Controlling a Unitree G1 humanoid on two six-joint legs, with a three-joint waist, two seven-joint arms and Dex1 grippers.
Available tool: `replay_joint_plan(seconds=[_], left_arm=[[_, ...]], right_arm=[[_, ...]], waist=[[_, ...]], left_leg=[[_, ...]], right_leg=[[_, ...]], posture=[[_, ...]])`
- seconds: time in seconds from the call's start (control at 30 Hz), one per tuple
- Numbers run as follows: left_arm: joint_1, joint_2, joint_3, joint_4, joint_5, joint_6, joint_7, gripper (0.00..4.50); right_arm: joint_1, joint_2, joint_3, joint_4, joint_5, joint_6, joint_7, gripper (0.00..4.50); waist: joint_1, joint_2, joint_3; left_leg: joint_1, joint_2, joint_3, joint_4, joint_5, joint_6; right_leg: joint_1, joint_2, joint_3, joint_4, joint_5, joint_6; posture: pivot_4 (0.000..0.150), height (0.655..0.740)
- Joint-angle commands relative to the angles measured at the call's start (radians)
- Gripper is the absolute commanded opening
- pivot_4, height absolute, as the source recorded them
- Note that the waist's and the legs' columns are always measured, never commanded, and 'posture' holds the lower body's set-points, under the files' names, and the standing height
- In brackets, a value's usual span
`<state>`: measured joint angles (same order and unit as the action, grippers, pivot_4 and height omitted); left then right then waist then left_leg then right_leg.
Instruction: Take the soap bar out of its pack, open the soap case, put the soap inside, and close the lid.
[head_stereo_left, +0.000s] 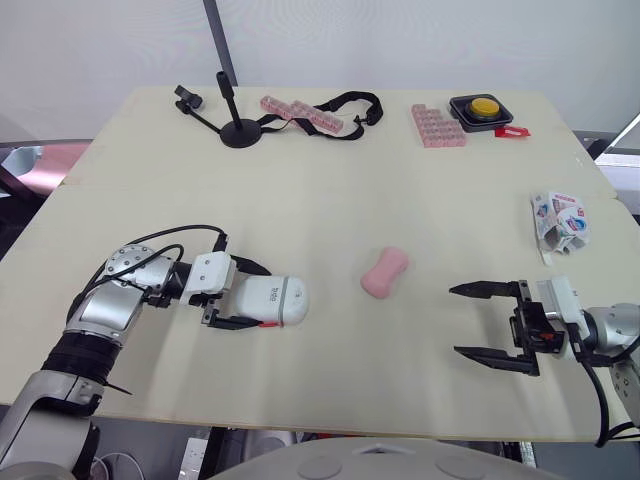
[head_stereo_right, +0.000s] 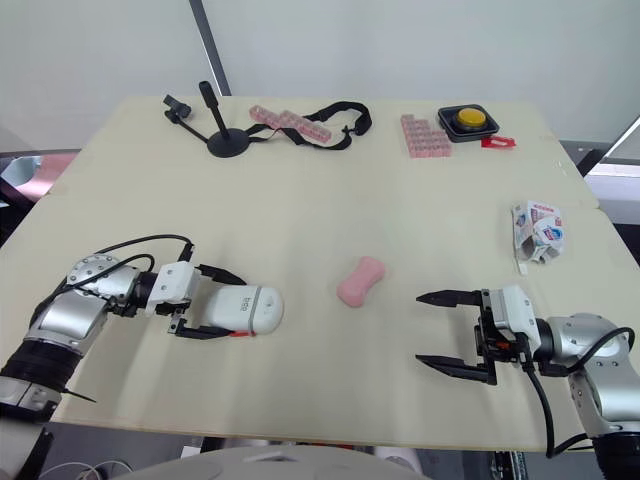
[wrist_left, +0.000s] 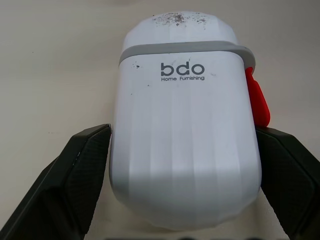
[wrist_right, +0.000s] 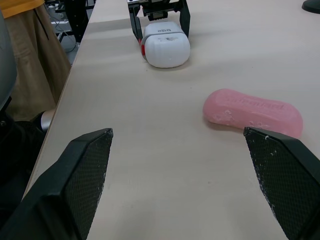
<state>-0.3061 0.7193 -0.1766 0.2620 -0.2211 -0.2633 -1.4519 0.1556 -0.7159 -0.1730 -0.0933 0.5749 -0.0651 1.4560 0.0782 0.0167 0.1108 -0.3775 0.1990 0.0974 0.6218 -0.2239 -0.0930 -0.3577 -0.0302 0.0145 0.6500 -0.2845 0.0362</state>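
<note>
The white soap case (head_stereo_left: 272, 300) lies lid shut on the table's front left, with a red latch (wrist_left: 257, 100) on one side. My left gripper (head_stereo_left: 265, 297) is shut on it, one black finger against each long side. The bare pink soap bar (head_stereo_left: 385, 273) rests near the table's middle, apart from both grippers. Its torn, empty pack (head_stereo_left: 558, 222) lies at the right edge. My right gripper (head_stereo_left: 454, 320) stands open near the front right, pointing toward the soap, with nothing between its fingers (wrist_right: 80, 175). The right wrist view shows the soap (wrist_right: 252, 112) ahead and the case (wrist_right: 165, 42) beyond it.
Along the far edge stand a black phone stand (head_stereo_left: 235, 125), pink pill organizers (head_stereo_left: 300, 112) (head_stereo_left: 437, 125), a black strap (head_stereo_left: 350, 110) and a yellow button box (head_stereo_left: 482, 108) with a red tag (head_stereo_left: 511, 131). The table's front edge runs just below both grippers.
</note>
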Motion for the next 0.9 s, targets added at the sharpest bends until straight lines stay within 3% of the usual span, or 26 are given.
replay_joint_plan(seconds=[0.03, 0.17, 0.63, 0.9], left_arm=[[-0.003, 0.006, 0.008, 0.0, 0.004, -0.016, 0.003, 4.5], [0.0, 0.01, 0.003, -0.002, -0.001, -0.006, -0.008, 3.48], [-0.004, 0.011, 0.011, -0.001, 0.011, -0.023, 0.009, 3.48], [0.006, 0.008, 0.053, -0.05, -0.037, -0.077, 0.038, 3.48]], right_arm=[[-0.007, -0.016, -0.01, -0.012, 0.002, -0.004, 0.005, 4.47], [-0.01, -0.016, -0.007, -0.009, 0.001, -0.005, 0.007, 4.5], [-0.026, -0.02, 0.009, -0.042, 0.007, 0.03, -0.014, 4.5], [-0.07, -0.114, -0.003, -0.255, 0.195, 0.486, -0.212, 4.5]], waist=[[0.0, 0.0, 0.0], [0.0, 0.0, 0.0], [0.0, 0.0, 0.0], [0.004, 0.0, 0.0]], left_leg=[[0.0, 0.0, 0.0, 0.0, 0.0, 0.0], [0.0, 0.0, 0.0, 0.0, 0.0, 0.0], [0.0, 0.0, 0.0, 0.0, 0.0, 0.0], [0.0, 0.0, 0.0, 0.0, 0.001, -0.002]], right_leg=[[0.0, 0.0, 0.0, 0.0, 0.0, 0.0], [0.0, 0.0, 0.0, 0.0, 0.0, 0.0], [0.0, 0.0, 0.0, 0.0, 0.0, 0.0], [0.0, 0.001, 0.0, -0.001, 0.0, 0.0]], posture=[[0.15, 0.74], [0.15, 0.74], [0.15, 0.74], [0.15, 0.74]])
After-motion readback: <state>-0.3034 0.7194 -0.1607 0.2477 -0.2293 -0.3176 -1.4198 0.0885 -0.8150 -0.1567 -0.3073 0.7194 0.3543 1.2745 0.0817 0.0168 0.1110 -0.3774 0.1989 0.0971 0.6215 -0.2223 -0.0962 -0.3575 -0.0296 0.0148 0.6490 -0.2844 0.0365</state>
